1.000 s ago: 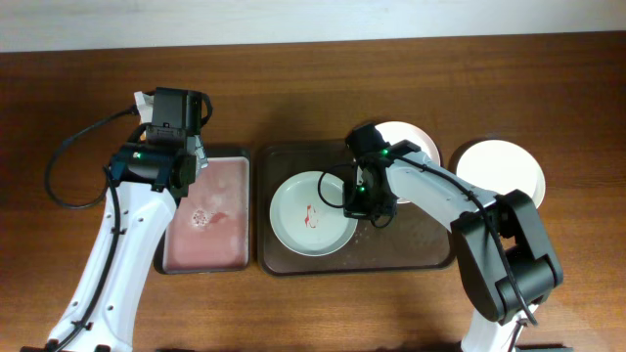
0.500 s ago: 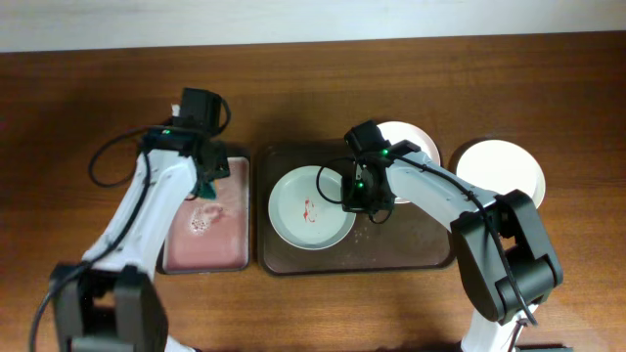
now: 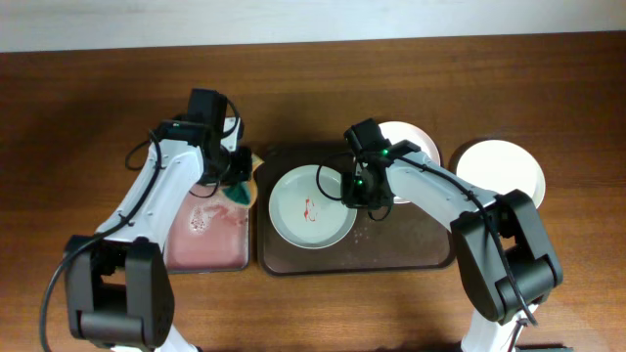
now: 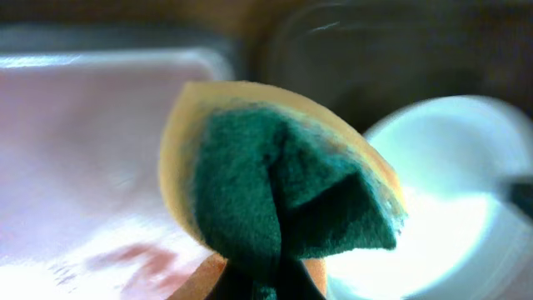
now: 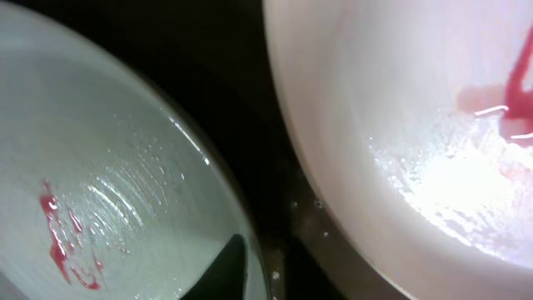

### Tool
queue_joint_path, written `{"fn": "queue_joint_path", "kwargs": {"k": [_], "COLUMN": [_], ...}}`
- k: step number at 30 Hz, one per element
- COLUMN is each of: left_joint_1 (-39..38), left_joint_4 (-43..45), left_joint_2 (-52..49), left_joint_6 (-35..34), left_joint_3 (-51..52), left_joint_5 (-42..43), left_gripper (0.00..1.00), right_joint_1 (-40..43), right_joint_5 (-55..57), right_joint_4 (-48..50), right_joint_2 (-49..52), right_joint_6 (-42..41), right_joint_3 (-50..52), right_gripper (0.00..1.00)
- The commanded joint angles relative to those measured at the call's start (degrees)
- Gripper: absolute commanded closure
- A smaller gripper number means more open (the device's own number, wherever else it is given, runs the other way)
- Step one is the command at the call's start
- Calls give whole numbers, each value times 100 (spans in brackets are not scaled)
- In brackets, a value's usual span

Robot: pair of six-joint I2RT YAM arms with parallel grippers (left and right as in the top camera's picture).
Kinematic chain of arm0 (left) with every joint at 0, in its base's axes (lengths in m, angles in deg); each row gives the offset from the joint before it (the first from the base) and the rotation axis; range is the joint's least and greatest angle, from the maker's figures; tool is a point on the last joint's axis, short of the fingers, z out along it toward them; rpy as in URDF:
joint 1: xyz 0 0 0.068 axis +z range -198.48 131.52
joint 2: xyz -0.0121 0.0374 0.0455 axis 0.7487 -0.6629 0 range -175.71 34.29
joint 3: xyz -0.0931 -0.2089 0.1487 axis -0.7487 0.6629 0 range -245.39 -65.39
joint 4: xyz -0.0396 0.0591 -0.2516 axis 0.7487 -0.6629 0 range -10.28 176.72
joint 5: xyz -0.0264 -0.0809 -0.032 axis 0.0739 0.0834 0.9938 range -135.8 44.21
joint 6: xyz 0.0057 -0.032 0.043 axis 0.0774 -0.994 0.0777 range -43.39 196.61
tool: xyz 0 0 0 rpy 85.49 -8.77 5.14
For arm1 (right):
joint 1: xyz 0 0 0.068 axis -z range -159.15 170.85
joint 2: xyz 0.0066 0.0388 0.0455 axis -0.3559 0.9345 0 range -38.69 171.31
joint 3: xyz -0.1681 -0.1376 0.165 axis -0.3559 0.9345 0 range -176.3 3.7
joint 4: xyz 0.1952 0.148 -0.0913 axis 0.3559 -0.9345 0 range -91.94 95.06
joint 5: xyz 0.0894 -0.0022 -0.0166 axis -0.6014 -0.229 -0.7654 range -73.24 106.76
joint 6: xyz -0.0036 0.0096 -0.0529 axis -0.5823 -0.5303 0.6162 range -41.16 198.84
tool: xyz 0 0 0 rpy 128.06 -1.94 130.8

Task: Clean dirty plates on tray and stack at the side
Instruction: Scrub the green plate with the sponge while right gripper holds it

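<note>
The pale green plate (image 3: 311, 207) with a red smear lies on the left part of the dark brown tray (image 3: 411, 244). My right gripper (image 3: 356, 196) is closing on its right rim; one finger (image 5: 233, 267) shows inside the green plate (image 5: 92, 183). The pale pink plate (image 3: 409, 143), with red smears (image 5: 500, 92), lies at the tray's back right, partly under my right arm. The whitish plate (image 3: 501, 171) lies on the table right of the tray. My left gripper (image 3: 235, 181) is shut on a green and yellow sponge (image 4: 275, 183) held just left of the green plate (image 4: 450, 192).
A smaller black tray with a wet pinkish inside (image 3: 205, 225) lies left of the brown tray; it also shows in the left wrist view (image 4: 83, 142). Both arms' cables hang over the table's left and middle.
My left arm has swung right from the small tray's far left corner to its right edge, carrying the sponge. The right gripper has stayed on the green plate's rim.
</note>
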Motion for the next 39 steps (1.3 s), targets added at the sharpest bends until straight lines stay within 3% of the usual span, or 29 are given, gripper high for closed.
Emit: {"fn": "queue_joint_path", "kwargs": {"k": [1,5,8,16,21,27,32,33,34,35,39], "left_joint_1": [-155,-586,-1003,-1650,-1648,-1646,-1611,-1611,-1602,-1591,-1316], "left_joint_4": [114,267,444,848,623,42,44,39,26,-20,-313], "left_joint_2": [192,103,-173,-1119,-1434,-1375,-518,-317,11,238,540], "left_joint_6": [101,-367,-1172,-2063,-2081,-2203,-2138,-2083,-1893,-1871,-1832], "left_joint_3": [-142,-96,-94,-94,-94,-96,-173,-173,-173,-173,-168], "left_joint_5": [1032,1025,988,723,114,-1390,-1381,-1362,-1329,-1360,-1421], "left_gripper": [100,100,100,100,100,100,100,100,100,100,100], "right_joint_1": [63,52,52,52,55,59,59,59,59,59,42], "right_joint_5": [-98,-758,-767,-719,-719,-699,-507,-507,-505,-505,-516], "right_joint_4": [-48,-129,-168,-170,-170,-236,-363,-363,-358,-337,-363], "right_joint_2": [-55,-57,-55,-55,-55,-55,-55,-55,-55,-55,-55], "right_joint_6": [-28,-35,-96,-94,-94,-94,-114,-114,-111,-111,-111], "right_joint_3": [-2,-2,-2,-2,-2,-2,-2,-2,-2,-2,-2], "right_gripper": [96,96,96,96,96,96,96,91,78,75,87]}}
